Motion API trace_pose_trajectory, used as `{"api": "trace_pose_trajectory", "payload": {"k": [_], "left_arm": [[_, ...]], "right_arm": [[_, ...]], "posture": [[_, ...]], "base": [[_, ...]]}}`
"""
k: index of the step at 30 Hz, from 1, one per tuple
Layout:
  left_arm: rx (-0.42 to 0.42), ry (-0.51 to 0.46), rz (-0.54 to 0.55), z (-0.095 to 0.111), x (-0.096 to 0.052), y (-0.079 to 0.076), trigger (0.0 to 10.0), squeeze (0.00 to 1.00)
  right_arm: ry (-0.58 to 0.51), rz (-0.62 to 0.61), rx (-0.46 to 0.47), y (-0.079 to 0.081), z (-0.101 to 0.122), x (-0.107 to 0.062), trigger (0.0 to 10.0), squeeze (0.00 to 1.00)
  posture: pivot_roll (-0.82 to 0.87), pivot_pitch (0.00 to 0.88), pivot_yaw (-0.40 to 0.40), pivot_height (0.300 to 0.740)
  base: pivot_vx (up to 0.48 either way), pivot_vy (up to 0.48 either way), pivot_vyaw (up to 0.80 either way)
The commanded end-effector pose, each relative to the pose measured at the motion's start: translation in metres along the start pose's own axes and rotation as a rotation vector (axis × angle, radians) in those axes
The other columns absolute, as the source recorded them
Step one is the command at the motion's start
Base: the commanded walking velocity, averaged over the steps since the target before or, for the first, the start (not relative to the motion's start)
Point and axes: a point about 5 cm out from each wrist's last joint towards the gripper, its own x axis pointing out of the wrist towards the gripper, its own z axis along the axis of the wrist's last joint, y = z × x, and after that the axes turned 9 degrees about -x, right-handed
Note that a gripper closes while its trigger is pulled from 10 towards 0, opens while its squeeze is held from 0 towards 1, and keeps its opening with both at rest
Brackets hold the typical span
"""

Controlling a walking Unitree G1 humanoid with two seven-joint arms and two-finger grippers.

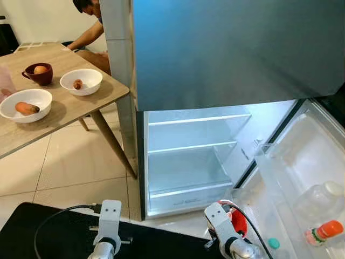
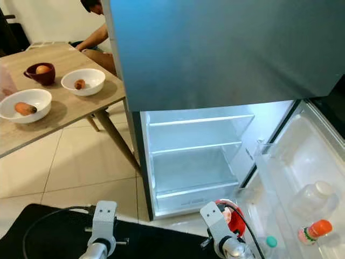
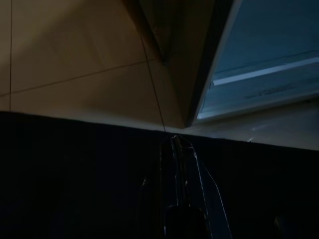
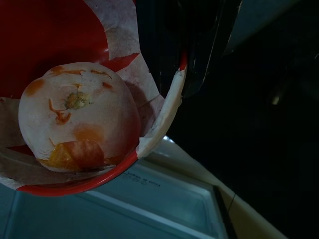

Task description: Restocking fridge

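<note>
Right gripper (image 4: 187, 62) clamped on red bowl (image 4: 107, 45) rim — peeled fruit (image 4: 79, 117) inside — low before open fridge (image 1: 188, 156), bare shelves; left gripper (image 3: 179, 149) closed.

Home kitchen or dining corner. Tall grey fridge (image 1: 226, 48), lower door (image 1: 302, 178) swung open, lit shelves (image 1: 188, 145) bare inside; bottles (image 1: 323, 232) in the door rack. Beside it a wooden table (image 1: 70, 108) carrying two white bowls (image 1: 81, 81) and a dark red cup (image 1: 39, 73), each with food in it. Pale tiled floor (image 1: 70, 162). A person (image 1: 89, 27) sits behind the table, by a plain white wall (image 1: 43, 21).
</note>
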Motion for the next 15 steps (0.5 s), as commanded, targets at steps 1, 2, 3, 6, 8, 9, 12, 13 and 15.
{"api": "trace_pose_trajectory", "payload": {"k": [1, 2, 3, 6, 8, 9, 12, 13, 15], "left_arm": [[0.005, -0.006, 0.014, 0.0002, -0.0009, 0.0053, 10.0, 0.0], [0.006, -0.005, 0.013, 0.0, -0.001, 0.0052, 10.0, 0.0], [0.007, -0.005, 0.012, 0.0, -0.001, 0.0051, 10.0, 0.0], [0.007, -0.004, 0.011, -0.0001, -0.0009, 0.0051, 10.0, 0.0], [0.008, -0.004, 0.011, -0.0001, -0.0009, 0.0049, 10.0, 0.0], [0.008, -0.004, 0.011, -0.0001, -0.0009, 0.0049, 10.0, 0.0], [0.008, -0.004, 0.009, 0.0, -0.0008, 0.0046, 10.0, 0.0], [0.007, -0.006, 0.008, 0.0002, -0.0008, 0.0043, 10.0, 0.0], [0.009, -0.007, 0.007, 0.0002, -0.0008, 0.004, 10.0, 0.0]], "right_arm": [[-0.004, -0.008, -0.011, -0.0032, 0.0022, 0.0005, 10.0, 0.0], [-0.004, -0.008, -0.012, -0.0031, 0.0021, 0.0005, 10.0, 0.0], [-0.004, -0.008, -0.012, -0.0031, 0.0021, 0.0005, 10.0, 0.0], [-0.004, -0.008, -0.012, -0.003, 0.0021, 0.0005, 10.0, 0.0], [-0.004, -0.007, -0.012, -0.0029, 0.002, 0.0005, 10.0, 0.0], [-0.004, -0.007, -0.012, -0.0029, 0.002, 0.0005, 10.0, 0.0], [-0.003, -0.007, -0.013, -0.0027, 0.0019, 0.0004, 10.0, 0.0], [-0.003, -0.007, -0.012, -0.0025, 0.0016, 0.0003, 10.0, 0.0], [-0.002, -0.007, -0.012, -0.0024, 0.0012, 0.0002, 10.0, 0.0]], "posture": [[-0.09, 0.047, -0.036, 0.72], [-0.09, 0.047, -0.035, 0.72], [-0.09, 0.047, -0.035, 0.72], [-0.09, 0.047, -0.036, 0.72], [-0.09, 0.047, -0.036, 0.72], [-0.09, 0.047, -0.036, 0.72], [-0.09, 0.048, -0.036, 0.72], [-0.09, 0.049, -0.034, 0.72], [-0.09, 0.05, -0.033, 0.72]], "base": [[0.48, 0.0, 0.0], [0.48, 0.0, 0.0], [0.48, 0.0, 0.0], [0.48, 0.0, 0.0], [0.48, 0.0, 0.0], [0.48, 0.0, 0.0], [0.48, 0.0, 0.0], [0.442, 0.0, 0.0], [0.368, 0.0, 0.0]]}}
